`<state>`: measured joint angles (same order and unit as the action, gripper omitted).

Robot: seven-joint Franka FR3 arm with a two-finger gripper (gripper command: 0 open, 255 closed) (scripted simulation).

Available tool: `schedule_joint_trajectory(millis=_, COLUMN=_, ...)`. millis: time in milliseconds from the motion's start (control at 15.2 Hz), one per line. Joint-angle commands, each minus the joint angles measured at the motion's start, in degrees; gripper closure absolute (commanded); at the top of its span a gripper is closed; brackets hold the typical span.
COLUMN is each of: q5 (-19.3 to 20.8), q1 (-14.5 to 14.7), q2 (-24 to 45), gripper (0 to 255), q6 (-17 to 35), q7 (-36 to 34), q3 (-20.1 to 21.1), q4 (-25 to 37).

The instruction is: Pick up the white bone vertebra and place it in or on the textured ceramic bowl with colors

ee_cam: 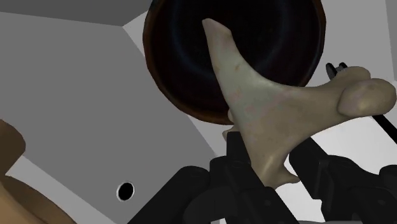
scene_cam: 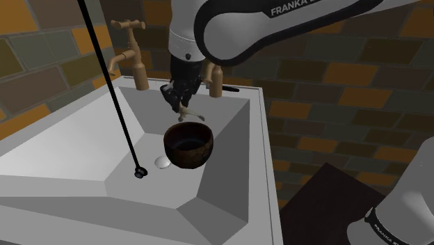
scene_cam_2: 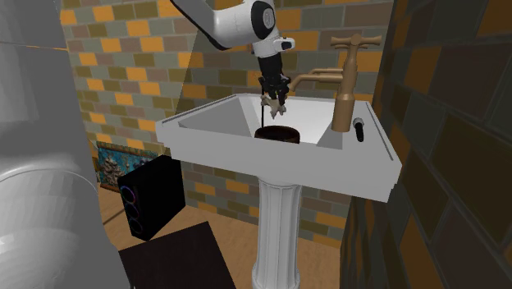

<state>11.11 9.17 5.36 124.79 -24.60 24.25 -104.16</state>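
Note:
My black gripper [scene_cam: 181,96] hangs over the basin, shut on a pale, off-white bone vertebra [scene_cam: 188,113]. In the wrist view the vertebra [ee_cam: 273,114] is clasped between the two fingers [ee_cam: 236,160], and its long spike points over the bowl's mouth. The bowl [scene_cam: 188,145] is dark brown with a dark inside and stands on the sink's floor, just below and in front of the gripper. From the second exterior view the gripper [scene_cam_2: 274,97] holds the vertebra [scene_cam_2: 279,107] a short way above the bowl [scene_cam_2: 276,132]. Bone and bowl [ee_cam: 235,57] are apart.
The grey sink [scene_cam: 83,181] has steep sloping walls. Brass taps [scene_cam: 131,56] stand at its back rim beside the gripper. A thin black cable [scene_cam: 115,97] slants into the basin next to a small white lump [scene_cam: 163,162]. A black stick [scene_cam_2: 359,127] lies on the rim.

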Motion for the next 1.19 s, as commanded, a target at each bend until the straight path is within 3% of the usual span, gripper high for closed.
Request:
schedule_joint_trajectory(millis=0, q5=0.2, q1=-0.1, q2=0.2, gripper=255, q6=1.5, q7=-0.2, q3=-0.1, q4=-1.3)
schedule_joint_trajectory(millis=792, q5=3.0, q1=0.2, q2=2.9, gripper=255, q6=9.8, q7=-2.8, q3=-0.5, q4=-7.4)
schedule_joint_trajectory(millis=1122, q5=3.2, q1=0.2, q2=3.1, gripper=255, q6=10.2, q7=-3.0, q3=-0.6, q4=-7.7)
